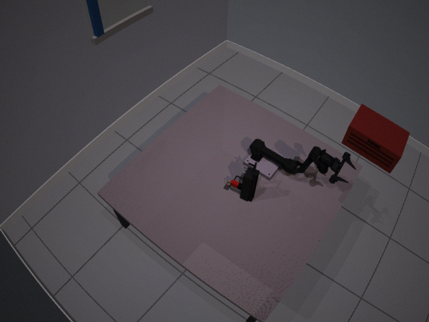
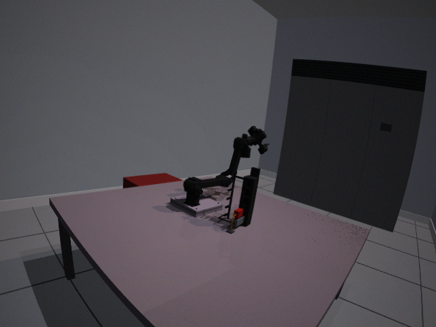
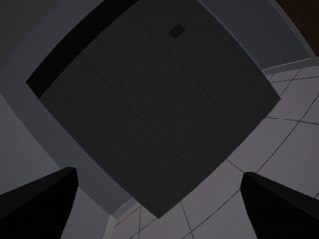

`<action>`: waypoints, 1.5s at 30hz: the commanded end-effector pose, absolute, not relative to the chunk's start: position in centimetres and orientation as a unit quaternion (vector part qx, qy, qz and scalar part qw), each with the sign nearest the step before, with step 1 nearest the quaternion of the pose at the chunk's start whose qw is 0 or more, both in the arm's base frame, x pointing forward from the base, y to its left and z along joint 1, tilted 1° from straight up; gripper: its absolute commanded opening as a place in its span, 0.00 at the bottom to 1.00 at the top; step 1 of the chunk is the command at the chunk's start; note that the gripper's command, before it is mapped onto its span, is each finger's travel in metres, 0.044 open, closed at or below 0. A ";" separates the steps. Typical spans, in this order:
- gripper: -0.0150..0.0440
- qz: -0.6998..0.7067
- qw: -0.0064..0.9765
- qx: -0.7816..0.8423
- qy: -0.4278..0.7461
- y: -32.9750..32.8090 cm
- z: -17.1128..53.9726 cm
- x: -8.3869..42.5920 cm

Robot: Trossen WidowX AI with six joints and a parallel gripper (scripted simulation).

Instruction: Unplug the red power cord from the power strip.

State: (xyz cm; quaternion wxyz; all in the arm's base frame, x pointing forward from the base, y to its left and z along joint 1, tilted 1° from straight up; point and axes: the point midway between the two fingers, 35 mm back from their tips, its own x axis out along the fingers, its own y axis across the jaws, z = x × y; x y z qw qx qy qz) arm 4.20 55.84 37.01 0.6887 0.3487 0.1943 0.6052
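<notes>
The black power strip (image 1: 249, 185) (image 2: 249, 200) stands upright on the table. The small red plug (image 1: 234, 184) (image 2: 238, 212) is low at its side and looks to be against it; its prongs are too small to see. A thin orange cord (image 2: 232, 222) hangs from the plug toward the table. My gripper (image 1: 351, 175) (image 3: 161, 182) is open and empty, with its fingers wide apart. It is held high and far from the strip, beyond the arm's base, pointing away from the plug. The plug, cord and strip are outside the wrist view.
The arm's pale base plate (image 1: 269, 168) (image 2: 198, 210) is close to the strip. A thin black frame (image 2: 231, 198) stands beside the strip. A red cabinet (image 1: 383, 129) (image 2: 151, 180) is beyond the table edge. A large dark cabinet (image 2: 345, 140) (image 3: 155, 100) stands by the wall.
</notes>
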 end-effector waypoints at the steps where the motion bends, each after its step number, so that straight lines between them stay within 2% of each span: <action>1: 0.89 0.607 0.687 0.350 0.193 55.7 37.2 4.1; 9: 0.53 0.653 0.598 0.430 0.174 51.3 45.2 -0.6; 20: 0.53 0.667 0.407 0.599 0.176 41.3 56.3 -4.6; 27: 0.53 0.666 0.254 0.672 0.200 34.8 60.7 -6.1; 36: 0.53 0.651 -0.009 0.724 0.229 23.3 66.4 -5.7; 45: 0.53 0.607 -0.278 0.701 0.249 11.0 69.1 -3.1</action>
